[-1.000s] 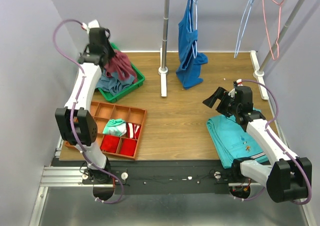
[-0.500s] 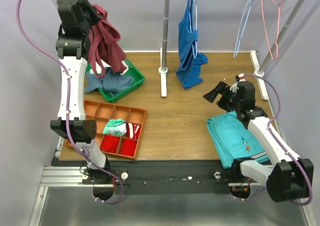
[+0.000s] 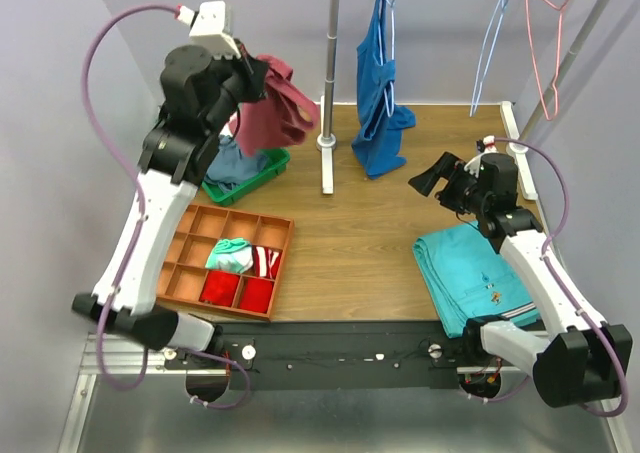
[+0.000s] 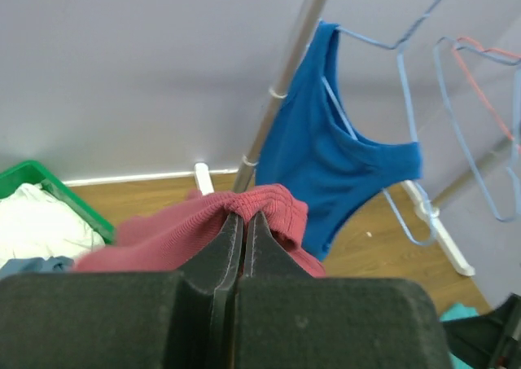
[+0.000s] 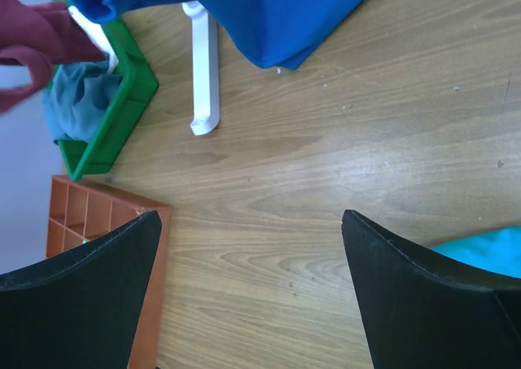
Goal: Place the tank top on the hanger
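My left gripper (image 3: 262, 76) is shut on the maroon tank top (image 3: 276, 116) and holds it in the air over the green bin's right edge; the cloth hangs down below the jaws. In the left wrist view the cloth (image 4: 260, 210) is pinched at the fingertips. The pale blue-white wire hanger (image 3: 491, 41) hangs empty from the rail at the back right and shows in the left wrist view (image 4: 407, 100). My right gripper (image 3: 427, 181) is open and empty above the table, left of the turquoise trousers (image 3: 480, 273).
A royal-blue tank top (image 3: 380, 83) hangs on a hanger beside the metal pole (image 3: 328, 63). A salmon-pink hanger (image 3: 545, 43) hangs at the far right. The green bin (image 3: 255, 173) holds more clothes. An orange divided tray (image 3: 190, 273) sits front left.
My left arm has swung right and forward, carrying the maroon tank top from the back left corner towards the pole. My right gripper has shifted slightly.
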Available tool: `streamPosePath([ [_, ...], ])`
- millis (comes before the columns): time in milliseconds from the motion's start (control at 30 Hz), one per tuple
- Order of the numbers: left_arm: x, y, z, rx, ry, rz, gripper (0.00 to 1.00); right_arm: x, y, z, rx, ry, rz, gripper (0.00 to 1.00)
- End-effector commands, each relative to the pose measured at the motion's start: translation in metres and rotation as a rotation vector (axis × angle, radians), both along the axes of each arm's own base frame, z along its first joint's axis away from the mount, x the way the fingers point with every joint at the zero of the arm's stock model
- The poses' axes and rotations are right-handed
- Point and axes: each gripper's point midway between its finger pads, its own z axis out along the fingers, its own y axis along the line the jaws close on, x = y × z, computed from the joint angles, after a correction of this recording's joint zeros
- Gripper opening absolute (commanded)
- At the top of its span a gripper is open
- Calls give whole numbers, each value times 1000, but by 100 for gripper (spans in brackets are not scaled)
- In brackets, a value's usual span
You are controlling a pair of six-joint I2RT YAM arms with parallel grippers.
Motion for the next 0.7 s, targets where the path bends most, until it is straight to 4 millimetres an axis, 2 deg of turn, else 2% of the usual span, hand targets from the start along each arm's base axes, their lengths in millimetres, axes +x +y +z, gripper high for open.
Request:
streamPosePath([
  [0, -60, -14, 37, -54, -130, -62, 0, -9, 0, 29, -6, -46, 13, 100],
  [33, -70, -23, 37, -48, -131, -98, 0, -10, 0, 31, -2, -50, 13, 100],
  [67, -85, -42, 36, -42, -125, -153, 0, -12, 0, 34, -1, -55, 15, 100],
  [133, -98, -55, 32, -16, -114, -189, 0, -15, 0, 42, 6, -71, 13, 100],
  [233, -113, -74, 14, -41, -61, -255, 0, -19, -1, 45, 9, -75, 7, 100],
  [267, -110, -83, -16, -25, 2, -274, 0, -22, -2, 44, 9, -75, 4, 100],
  [333, -114, -97, -47, -75, 69, -325, 1, -27, -1, 40, 17, -64, 4, 100],
  [367, -110, -106, -103, -45, 177, -337, 4, -33, -1, 31, 20, -49, 9, 100],
  [400, -109, -113, -122, -64, 207, -354, 6, -35, 0, 25, 26, -37, 11, 100],
  [433, -109, -120, -152, -76, 279, -361, 8, -40, 4, 19, 39, -20, 31, 100],
  [467, -110, -120, -203, -46, 382, -344, 10, -44, 6, 10, 46, -4, 45, 100],
  [533, -114, -123, -246, -23, 465, -357, 21, -58, 16, -16, 62, 56, 89, 100],
  [567, -120, -119, -276, -3, 526, -345, 27, -63, 20, -24, 57, 80, 102, 100],
  [667, -130, -110, -307, 23, 582, -328, 39, -80, 40, -44, 1, 120, 138, 100],
])
